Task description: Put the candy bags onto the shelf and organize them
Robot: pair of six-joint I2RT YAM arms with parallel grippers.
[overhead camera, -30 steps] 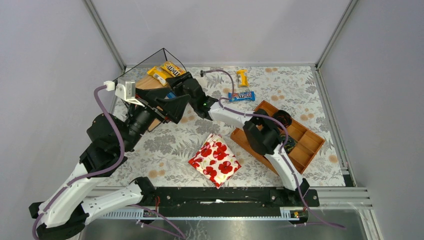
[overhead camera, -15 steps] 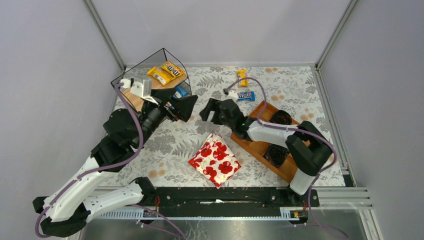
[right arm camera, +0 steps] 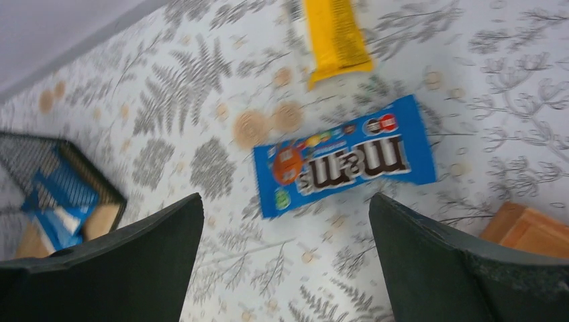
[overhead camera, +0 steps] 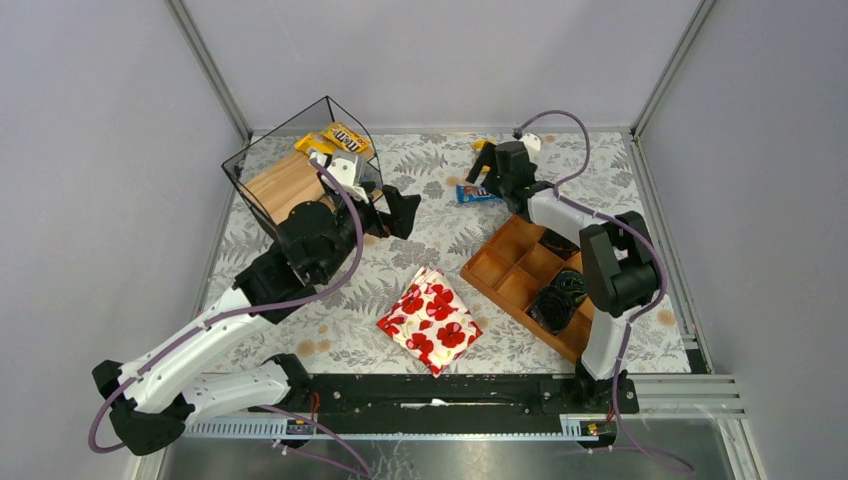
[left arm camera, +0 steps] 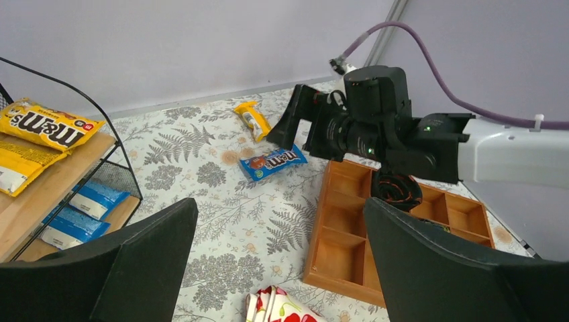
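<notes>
Plain grey walls enclose a fern-printed tablecloth bearing candy bags.

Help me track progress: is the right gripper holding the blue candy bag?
No, the blue candy bag lies on the table below the open right gripper.

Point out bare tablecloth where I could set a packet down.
Bare: far centre, between the shelf and the blue packet; far right corner, beyond the wooden tray. Crowded: around the blue packet, with the yellow packet and right gripper close.
</notes>
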